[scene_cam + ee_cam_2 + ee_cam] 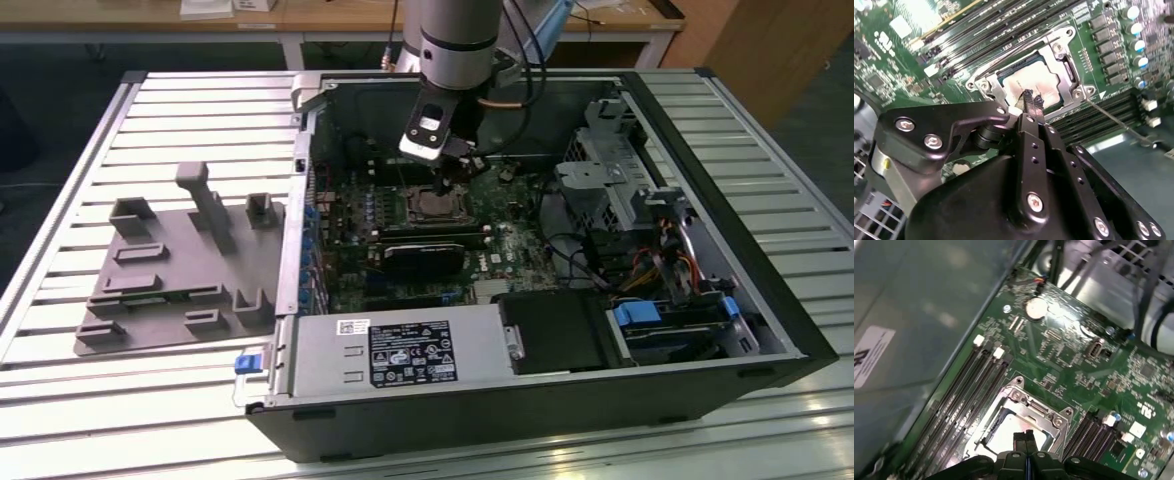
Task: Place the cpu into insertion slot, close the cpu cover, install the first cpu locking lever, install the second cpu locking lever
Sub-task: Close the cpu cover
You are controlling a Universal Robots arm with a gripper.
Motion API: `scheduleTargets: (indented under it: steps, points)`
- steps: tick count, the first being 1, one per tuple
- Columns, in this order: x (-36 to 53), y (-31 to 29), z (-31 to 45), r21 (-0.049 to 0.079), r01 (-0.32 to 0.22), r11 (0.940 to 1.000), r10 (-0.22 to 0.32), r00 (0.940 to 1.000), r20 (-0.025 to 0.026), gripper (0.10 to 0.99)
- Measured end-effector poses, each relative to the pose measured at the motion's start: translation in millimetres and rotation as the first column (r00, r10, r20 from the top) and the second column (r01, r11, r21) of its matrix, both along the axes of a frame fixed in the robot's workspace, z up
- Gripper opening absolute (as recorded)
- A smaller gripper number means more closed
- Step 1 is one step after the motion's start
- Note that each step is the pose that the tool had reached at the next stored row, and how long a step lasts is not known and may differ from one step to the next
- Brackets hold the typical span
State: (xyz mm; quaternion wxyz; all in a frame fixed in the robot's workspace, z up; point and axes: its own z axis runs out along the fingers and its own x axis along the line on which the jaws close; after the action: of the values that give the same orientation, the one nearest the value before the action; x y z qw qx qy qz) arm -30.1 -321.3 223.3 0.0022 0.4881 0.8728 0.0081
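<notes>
Your cpu (1019, 82): seated, cover (1054, 45) down over it, jaws pressed together just above, lever (1114, 120) beside it apparently not yet latched.

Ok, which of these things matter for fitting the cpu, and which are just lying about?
For the job: cpu, cpu cover, locking lever, gripper.

Lying about: grey fixture tray, power supply, black expansion card, coin cell battery.

Slatted pale metal tabletop (147, 420); behind it, a wooden desk (334, 18), dark floor (67, 75) and wooden panel (767, 50).
</notes>
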Motion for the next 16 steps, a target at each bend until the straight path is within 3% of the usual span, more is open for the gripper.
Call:
scheduleTargets:
  steps: [4, 8, 12, 16]
  points:
    - [0.0, 0.0, 0.0, 0.0, -0.072, 0.9974, 0.072, 0.9974, 0.0, 0.102]
    - [0.0, 0.0, -0.1, 0.0, -0.145, 0.9894, 0.145, 0.9894, 0.0, 0.102]
    - [0.0, 0.0, -0.1, 0.0, -0.216, 0.9764, 0.216, 0.9764, 0.0, 0.102]
    - [0.0, 0.0, -0.2, 0.0, -0.287, 0.958, 0.287, 0.958, 0.0, 0.102]
